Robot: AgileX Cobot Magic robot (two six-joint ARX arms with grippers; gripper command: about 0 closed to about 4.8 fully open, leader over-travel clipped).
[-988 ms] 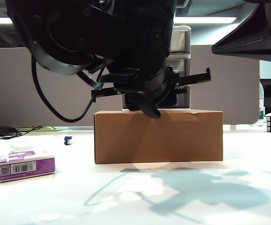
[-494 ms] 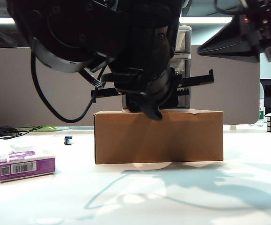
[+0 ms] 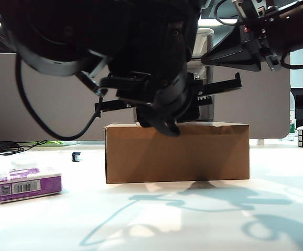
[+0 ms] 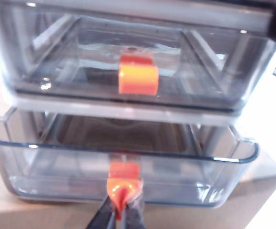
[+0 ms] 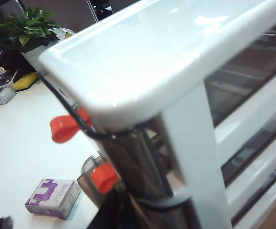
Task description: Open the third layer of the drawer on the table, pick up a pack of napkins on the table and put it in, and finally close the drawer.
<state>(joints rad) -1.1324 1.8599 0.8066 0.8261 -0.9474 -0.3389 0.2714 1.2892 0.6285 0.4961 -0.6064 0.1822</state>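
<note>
Pinching the third layer (image 4: pixel 123 174) handle, left tool (image 4: pixel 122 210), right tool above the drawer (image 5: pixel 176 71), spread unclear

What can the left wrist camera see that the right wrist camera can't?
Only the left wrist view shows the left end effector shut on the bottom drawer's orange handle, with that drawer pulled partly out. Only the right wrist view shows the purple napkin pack on the table, and a leafy plant. Both show the drawer cabinet and orange handles.
</note>
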